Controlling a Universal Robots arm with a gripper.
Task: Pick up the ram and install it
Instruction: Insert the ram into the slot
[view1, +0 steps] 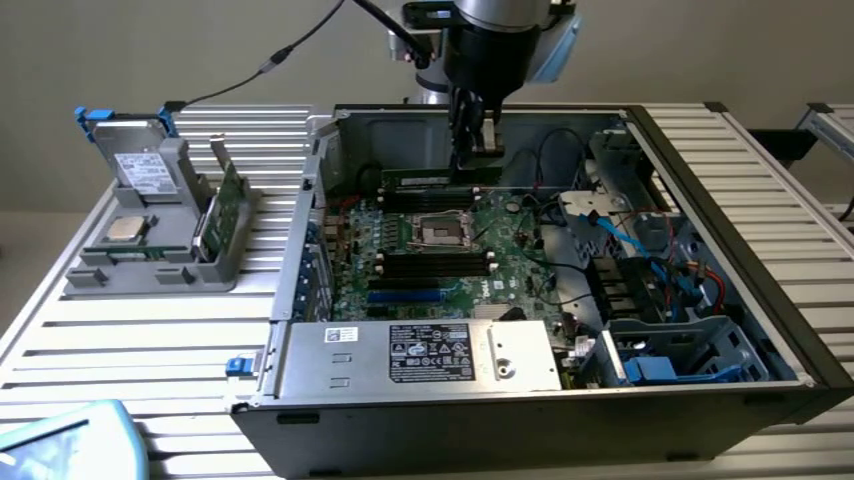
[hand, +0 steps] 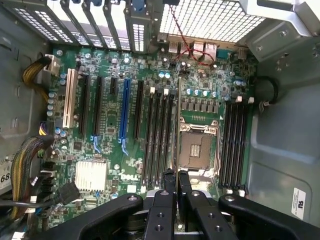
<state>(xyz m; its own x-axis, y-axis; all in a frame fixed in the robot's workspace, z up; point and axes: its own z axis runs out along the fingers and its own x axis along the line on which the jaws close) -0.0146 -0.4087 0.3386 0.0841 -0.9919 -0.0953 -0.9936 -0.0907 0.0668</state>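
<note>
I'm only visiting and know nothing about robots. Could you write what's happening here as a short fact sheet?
Setting: open computer case on a slatted table
Gripper: the gripper is shut on the ram
Ram position: over the motherboard, beside the processor socket; cannot tell if it is seated
Exterior view's left: grey holder with a silver chip

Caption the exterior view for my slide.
Gripper holds the ram over the motherboard inside the open computer case.
</note>
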